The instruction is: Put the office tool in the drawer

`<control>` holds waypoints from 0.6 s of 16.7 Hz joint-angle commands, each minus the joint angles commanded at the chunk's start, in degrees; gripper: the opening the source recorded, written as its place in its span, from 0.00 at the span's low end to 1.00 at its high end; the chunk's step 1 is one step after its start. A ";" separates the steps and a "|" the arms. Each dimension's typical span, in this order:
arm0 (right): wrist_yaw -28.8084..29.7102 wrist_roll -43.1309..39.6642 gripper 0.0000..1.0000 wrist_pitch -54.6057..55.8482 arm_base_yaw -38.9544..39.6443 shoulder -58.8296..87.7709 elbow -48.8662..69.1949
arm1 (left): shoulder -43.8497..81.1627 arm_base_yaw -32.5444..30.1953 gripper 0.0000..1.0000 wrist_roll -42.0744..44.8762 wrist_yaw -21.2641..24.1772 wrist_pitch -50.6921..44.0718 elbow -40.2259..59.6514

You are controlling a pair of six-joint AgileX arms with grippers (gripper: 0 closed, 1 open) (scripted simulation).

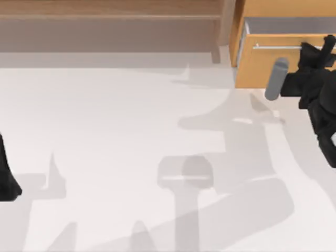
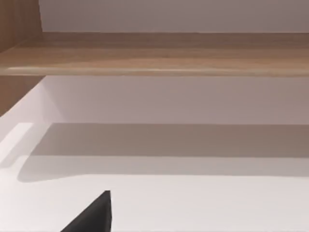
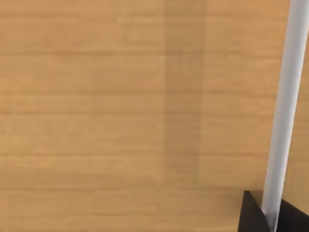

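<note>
The drawer (image 1: 265,68) stands at the back right, its orange-tan front pulled out a little so that a strip of pale inside (image 1: 283,25) shows behind it. My right gripper (image 1: 315,50) is partway along the thin silver handle (image 1: 275,46). In the right wrist view the wooden front (image 3: 120,106) is very close, and the handle (image 3: 285,106) runs between the two black fingertips of the right gripper (image 3: 271,215), which is shut on it. The office tool is out of view. My left gripper (image 1: 5,178) is parked at the table's left edge.
A long brown wooden shelf (image 1: 110,21) runs along the back left, and it also appears in the left wrist view (image 2: 154,53). A grey round-ended cylinder (image 1: 276,79) sticks out beside the right wrist, in front of the drawer. The white table (image 1: 131,136) spreads across the middle.
</note>
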 joint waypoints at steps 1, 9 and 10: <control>-0.14 0.03 0.00 -0.42 -0.13 0.23 0.54 | 0.00 0.00 1.00 0.00 0.00 0.00 0.00; -0.94 -0.01 0.00 -4.22 -0.59 3.38 6.81 | 0.00 0.00 1.00 0.00 0.00 0.00 0.00; -1.13 0.02 0.00 -5.05 -0.80 4.08 9.66 | 0.00 0.00 1.00 0.00 0.00 0.00 0.00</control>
